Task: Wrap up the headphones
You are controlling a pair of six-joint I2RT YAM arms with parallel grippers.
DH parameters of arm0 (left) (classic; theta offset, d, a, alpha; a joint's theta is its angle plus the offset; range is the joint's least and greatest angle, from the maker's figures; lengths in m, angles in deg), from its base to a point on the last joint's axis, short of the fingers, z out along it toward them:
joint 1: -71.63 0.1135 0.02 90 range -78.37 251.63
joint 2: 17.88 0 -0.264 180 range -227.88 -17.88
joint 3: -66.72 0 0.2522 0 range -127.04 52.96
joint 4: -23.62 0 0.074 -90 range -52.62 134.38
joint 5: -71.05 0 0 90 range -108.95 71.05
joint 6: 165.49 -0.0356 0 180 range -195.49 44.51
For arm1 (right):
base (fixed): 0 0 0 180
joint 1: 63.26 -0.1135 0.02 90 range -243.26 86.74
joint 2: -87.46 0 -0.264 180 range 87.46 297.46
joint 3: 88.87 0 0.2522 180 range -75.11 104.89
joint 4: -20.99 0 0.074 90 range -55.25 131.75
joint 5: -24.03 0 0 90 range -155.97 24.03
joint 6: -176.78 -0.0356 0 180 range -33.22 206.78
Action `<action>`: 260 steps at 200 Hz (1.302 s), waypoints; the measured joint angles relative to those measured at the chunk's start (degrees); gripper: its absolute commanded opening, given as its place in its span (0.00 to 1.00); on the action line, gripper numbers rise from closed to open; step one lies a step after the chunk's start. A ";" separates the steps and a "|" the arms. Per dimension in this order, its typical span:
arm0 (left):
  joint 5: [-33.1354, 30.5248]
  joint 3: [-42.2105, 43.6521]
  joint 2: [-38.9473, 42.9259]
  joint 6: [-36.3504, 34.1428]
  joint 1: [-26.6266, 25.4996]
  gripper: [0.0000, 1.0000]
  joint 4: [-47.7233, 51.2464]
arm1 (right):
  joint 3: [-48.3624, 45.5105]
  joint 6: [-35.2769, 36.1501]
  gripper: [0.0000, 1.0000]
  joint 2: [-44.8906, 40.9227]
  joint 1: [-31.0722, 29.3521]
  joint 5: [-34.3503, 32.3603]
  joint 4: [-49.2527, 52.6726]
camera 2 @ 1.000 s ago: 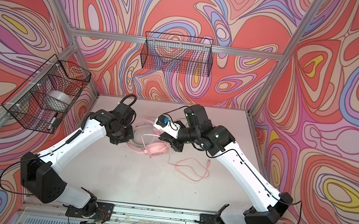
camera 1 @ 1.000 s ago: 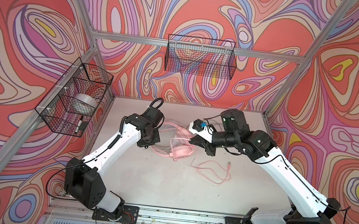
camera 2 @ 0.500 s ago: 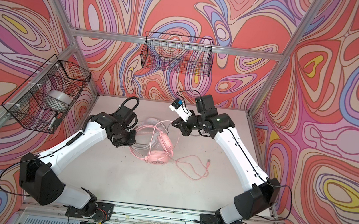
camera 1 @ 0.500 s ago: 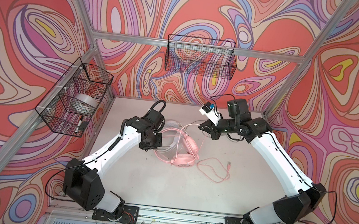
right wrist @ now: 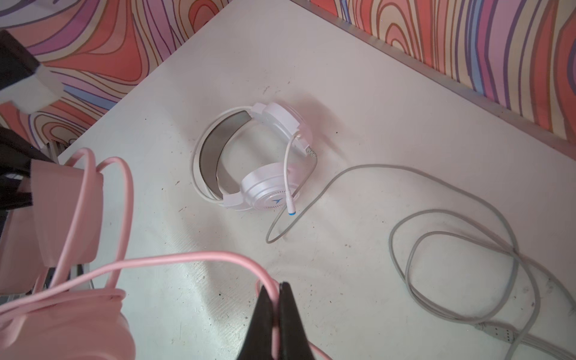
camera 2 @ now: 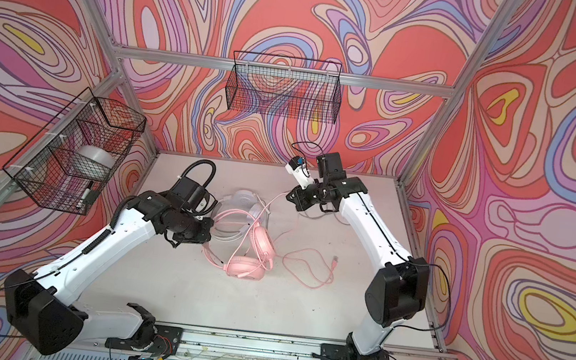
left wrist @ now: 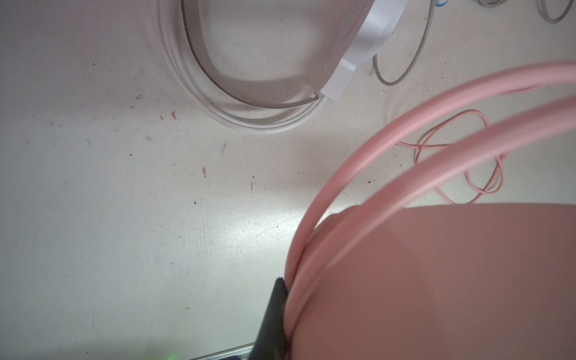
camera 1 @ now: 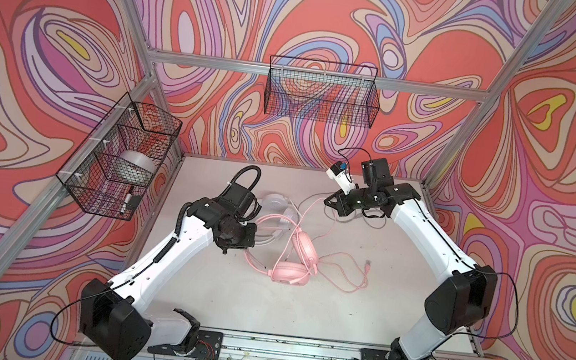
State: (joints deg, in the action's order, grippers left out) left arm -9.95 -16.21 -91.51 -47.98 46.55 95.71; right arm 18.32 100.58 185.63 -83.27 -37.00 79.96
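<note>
Right gripper (right wrist: 276, 299), pinched tight on the pink cable (right wrist: 187, 257), should draw it taut and lay even loops round the pink headset (camera 1: 291, 278) in mid table (camera 1: 227, 293), which the left gripper (camera 1: 249, 235), clamped on its headband (left wrist: 405, 131), must steady beside the white headset (camera 1: 274, 201).

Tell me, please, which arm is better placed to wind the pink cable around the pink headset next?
Right, probably: the right gripper has its jaws shut on the pink cable, while the left gripper holds the pink headset by its headband.
</note>
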 measured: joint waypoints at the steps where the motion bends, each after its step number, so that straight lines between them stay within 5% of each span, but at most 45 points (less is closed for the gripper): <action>1: 0.02 0.04 0.04 -0.02 0.00 0.00 -0.02 | -0.11 -0.09 0.00 0.07 0.02 0.02 -0.07; 68: 3.41 2.10 1.81 0.13 0.00 0.00 -2.34 | -10.84 -5.55 0.00 0.15 0.07 1.62 -7.61; 260: 7.45 3.56 1.36 3.26 0.24 0.00 -5.51 | -34.14 -19.02 0.49 -3.19 0.20 -1.92 -26.34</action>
State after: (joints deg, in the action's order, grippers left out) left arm -2.50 -12.64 -90.15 -44.72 46.79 90.20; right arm -15.83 81.57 182.44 -83.07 -38.92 53.62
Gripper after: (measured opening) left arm 0.075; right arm 0.483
